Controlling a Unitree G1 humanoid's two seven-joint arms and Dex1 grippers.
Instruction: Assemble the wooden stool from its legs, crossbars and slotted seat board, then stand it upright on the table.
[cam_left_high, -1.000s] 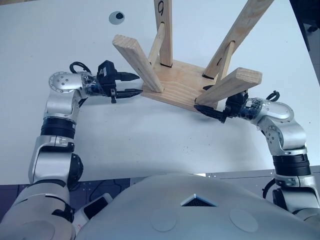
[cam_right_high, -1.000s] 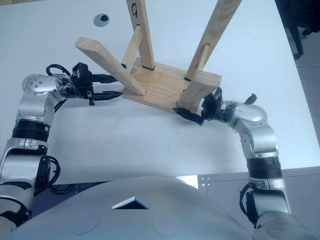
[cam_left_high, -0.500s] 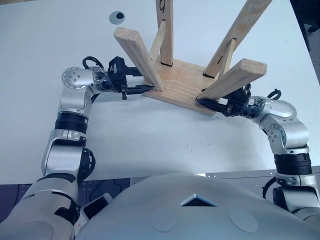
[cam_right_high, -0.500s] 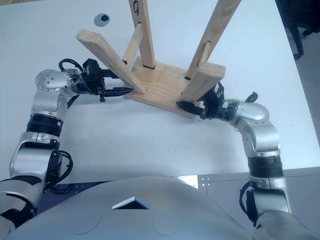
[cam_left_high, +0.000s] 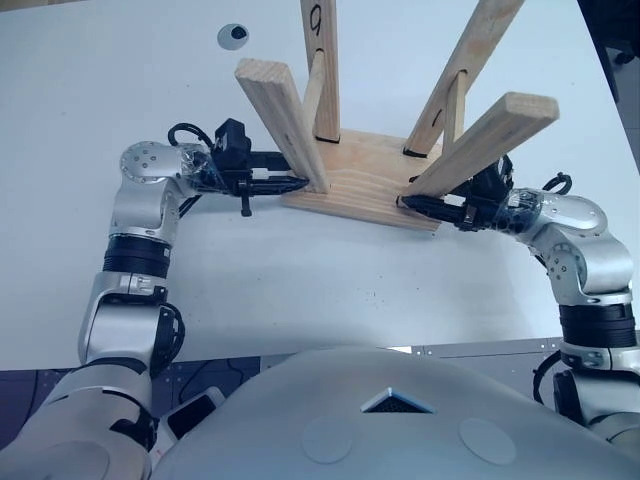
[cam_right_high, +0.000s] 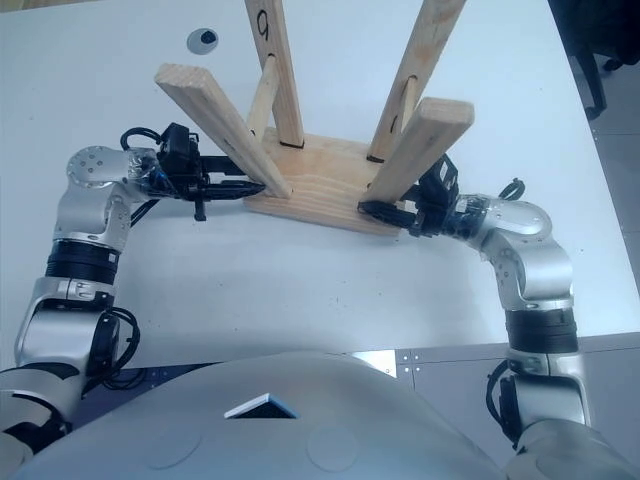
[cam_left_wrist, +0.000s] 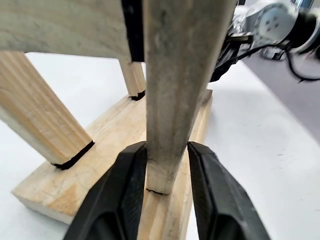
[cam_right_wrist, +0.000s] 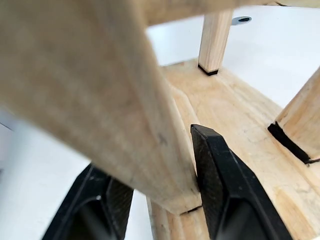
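The wooden stool lies upside down on the white table, its seat board (cam_left_high: 360, 185) flat and its legs pointing up. Thin crossbars (cam_left_high: 316, 85) join the legs in pairs. My left gripper (cam_left_high: 295, 180) is shut on the base of the near-left leg (cam_left_high: 280, 115); in the left wrist view both black fingers (cam_left_wrist: 122, 195) press that leg (cam_left_wrist: 175, 75). My right gripper (cam_left_high: 415, 203) is shut on the base of the near-right leg (cam_left_high: 490, 140), and its fingers (cam_right_wrist: 220, 185) hug the leg (cam_right_wrist: 100, 90) just above the board (cam_right_wrist: 250, 120).
A round grey grommet (cam_left_high: 233, 35) sits in the table at the far left. The table's front edge (cam_left_high: 300, 352) runs close to my body. A dark object (cam_left_high: 615, 40) stands past the table's right side. Open tabletop lies in front of the stool.
My left gripper moved right from open tabletop onto the near-left leg's base. My right gripper closed on the near-right leg's base. The stool turned slightly, its board now squarer to me.
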